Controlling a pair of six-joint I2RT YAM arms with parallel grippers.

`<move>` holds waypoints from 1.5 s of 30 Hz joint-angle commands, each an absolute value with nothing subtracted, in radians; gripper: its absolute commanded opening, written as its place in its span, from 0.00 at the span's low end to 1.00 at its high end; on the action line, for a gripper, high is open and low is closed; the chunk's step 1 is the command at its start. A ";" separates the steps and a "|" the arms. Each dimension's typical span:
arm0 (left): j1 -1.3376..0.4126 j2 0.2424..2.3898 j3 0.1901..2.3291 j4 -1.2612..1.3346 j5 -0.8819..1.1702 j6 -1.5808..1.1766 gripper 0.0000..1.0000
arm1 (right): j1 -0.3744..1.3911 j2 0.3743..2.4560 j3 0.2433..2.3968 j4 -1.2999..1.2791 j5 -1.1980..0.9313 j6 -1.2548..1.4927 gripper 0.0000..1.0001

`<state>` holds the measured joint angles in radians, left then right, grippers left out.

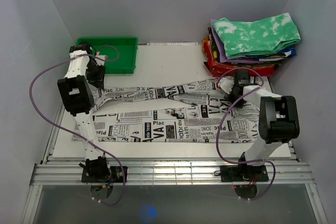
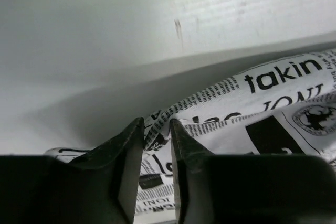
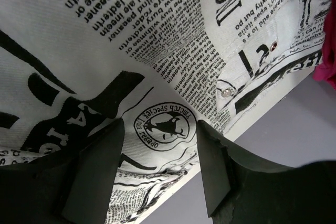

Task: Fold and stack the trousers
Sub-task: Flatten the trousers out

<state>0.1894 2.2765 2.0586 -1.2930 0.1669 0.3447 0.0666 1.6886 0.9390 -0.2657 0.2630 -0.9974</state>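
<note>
The trousers (image 1: 173, 121), white with black newspaper print, lie spread across the white board, one leg running left along the back and the other nearer me. My left gripper (image 1: 98, 77) is low at the far leg's left end. In the left wrist view its jaws (image 2: 156, 121) stand a narrow gap apart, with a fold of the printed cloth (image 2: 252, 108) showing between and beyond the tips. My right gripper (image 1: 231, 90) is at the waist end. Its jaws (image 3: 160, 124) stand wide apart, pressed onto the cloth (image 3: 131, 24) near the metal studs (image 3: 226, 92).
A green bin (image 1: 113, 51) stands at the back left. A pile of folded clothes sits at the back right, topped by a green-and-white tie-dye piece (image 1: 257, 35) over red ones (image 1: 236, 67). White walls close in on both sides.
</note>
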 commanded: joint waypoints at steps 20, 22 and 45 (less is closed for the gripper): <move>0.328 1.779 1.419 -1.083 0.264 0.854 0.58 | 0.040 1.620 0.948 -0.402 0.221 -1.009 0.63; 0.328 1.802 1.414 -1.077 0.276 0.856 0.57 | 0.041 1.624 0.956 -0.402 0.221 -1.014 0.63; 0.287 1.908 1.356 -0.782 0.116 0.834 0.21 | 0.041 1.597 0.937 -0.413 0.233 -0.986 0.59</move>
